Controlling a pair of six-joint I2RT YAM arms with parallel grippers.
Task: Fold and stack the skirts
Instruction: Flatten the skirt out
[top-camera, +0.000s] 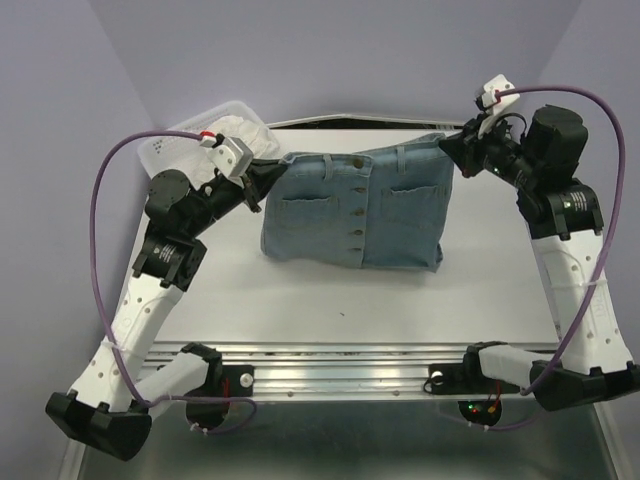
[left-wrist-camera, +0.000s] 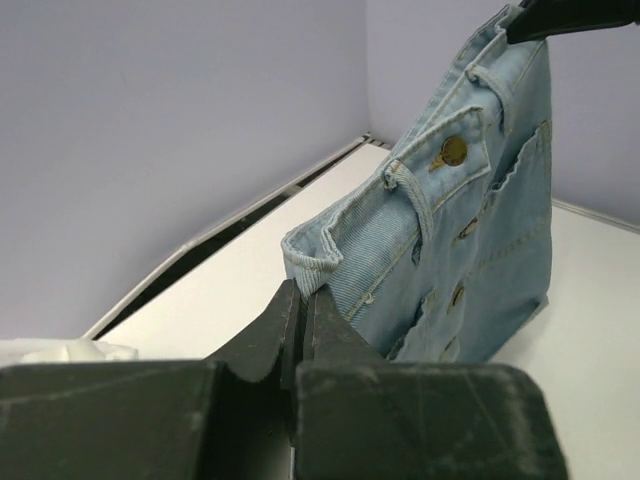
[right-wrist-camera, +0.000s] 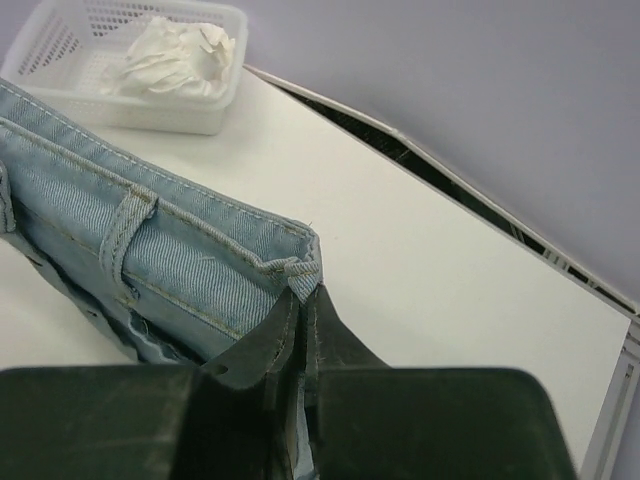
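**While both arms are holding the denim skirt (top-camera: 358, 210) spread, the first fold is waiting**

From above, the left fingers (top-camera: 268, 174) and right fingers (top-camera: 452, 150) are pinching opposite ends of the waistband, with the hem seemingly touching the counter (top-camera: 300, 290). The white skirt (top-camera: 245, 128) is lying in the mesh basket (top-camera: 170, 150).

At the left wrist, the fingers are clamping tight on denim. At the right wrist, they are doing likewise.

By my judgement, the next move is calling for laying the skirt flat, then folding it.

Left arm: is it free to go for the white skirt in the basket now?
Probably not yet: the left gripper is shut on a waistband corner of the denim skirt. The basket holding the white skirt sits close beside it.
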